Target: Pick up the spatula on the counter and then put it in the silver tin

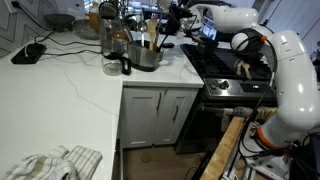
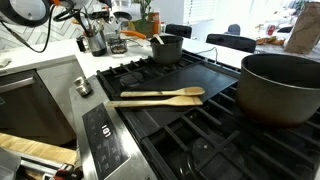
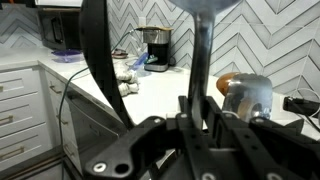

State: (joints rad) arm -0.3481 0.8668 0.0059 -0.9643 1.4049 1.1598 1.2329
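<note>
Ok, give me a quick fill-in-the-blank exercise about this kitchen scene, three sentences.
1. Two wooden utensils lie on the ___, beside the large dark pot.
2. The silver tin stands on the white ___.
3. In the wrist view, the end effector grips the ___ by its handle.
Missing words: stove; counter; spatula.

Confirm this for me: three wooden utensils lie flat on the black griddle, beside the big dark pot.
Not quite. There are two wooden utensils, not three, as an exterior view shows. They do lie flat on the black griddle, beside the big dark pot.
</note>
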